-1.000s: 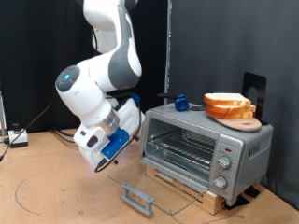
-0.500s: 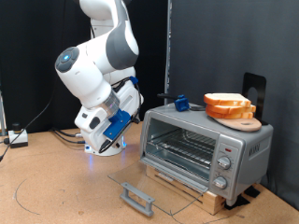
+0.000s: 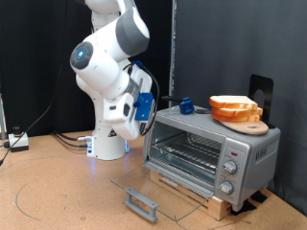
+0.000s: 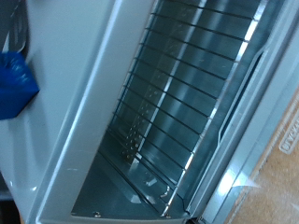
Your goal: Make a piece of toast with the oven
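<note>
The silver oven (image 3: 233, 146) stands at the exterior view's right with its glass door (image 3: 158, 188) dropped flat and the grey bar handle (image 3: 141, 202) at the front. Its wire rack (image 3: 187, 151) is bare. Two slices of toast (image 3: 233, 103) lie stacked on a round wooden board (image 3: 247, 125) on top of the oven. My gripper (image 3: 147, 103) is raised beside the oven's upper left corner, and nothing shows between its fingers. The wrist view looks into the open oven (image 4: 84, 121) at the bare rack (image 4: 187, 103); no fingers show there.
A small blue object (image 3: 185, 103) sits on the oven top near my hand and also shows in the wrist view (image 4: 14, 84). The oven rests on a wooden base (image 3: 197, 192). A black stand (image 3: 259, 91) is behind. Cables (image 3: 14, 142) lie at the left.
The arm has risen from low in front of the open door and swung right, bringing the hand up next to the oven's upper left corner. The door stays open.
</note>
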Controlling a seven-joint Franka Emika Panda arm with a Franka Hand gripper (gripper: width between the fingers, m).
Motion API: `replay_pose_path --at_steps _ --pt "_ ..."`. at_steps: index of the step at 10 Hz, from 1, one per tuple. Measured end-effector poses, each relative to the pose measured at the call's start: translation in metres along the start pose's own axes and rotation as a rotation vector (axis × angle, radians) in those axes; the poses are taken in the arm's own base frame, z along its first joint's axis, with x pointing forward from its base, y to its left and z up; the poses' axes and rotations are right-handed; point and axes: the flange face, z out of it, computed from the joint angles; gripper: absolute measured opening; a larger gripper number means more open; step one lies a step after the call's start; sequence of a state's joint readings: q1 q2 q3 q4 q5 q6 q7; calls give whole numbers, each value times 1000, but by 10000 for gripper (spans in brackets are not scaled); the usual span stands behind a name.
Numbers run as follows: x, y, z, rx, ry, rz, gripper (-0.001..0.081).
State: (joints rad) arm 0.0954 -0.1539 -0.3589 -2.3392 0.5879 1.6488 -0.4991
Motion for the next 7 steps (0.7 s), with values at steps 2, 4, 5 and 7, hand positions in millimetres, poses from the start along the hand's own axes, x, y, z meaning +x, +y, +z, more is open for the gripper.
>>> replay_pose_path --at_steps 2,4,5,7 --pt "-11 -25 4 -88 -50 -140 807" --pt "-16 -33 6 -109 -61 -160 807" --pt "-15 -39 7 -73 -44 -179 807" --pt "-24 -64 11 -14 -52 -316 807"
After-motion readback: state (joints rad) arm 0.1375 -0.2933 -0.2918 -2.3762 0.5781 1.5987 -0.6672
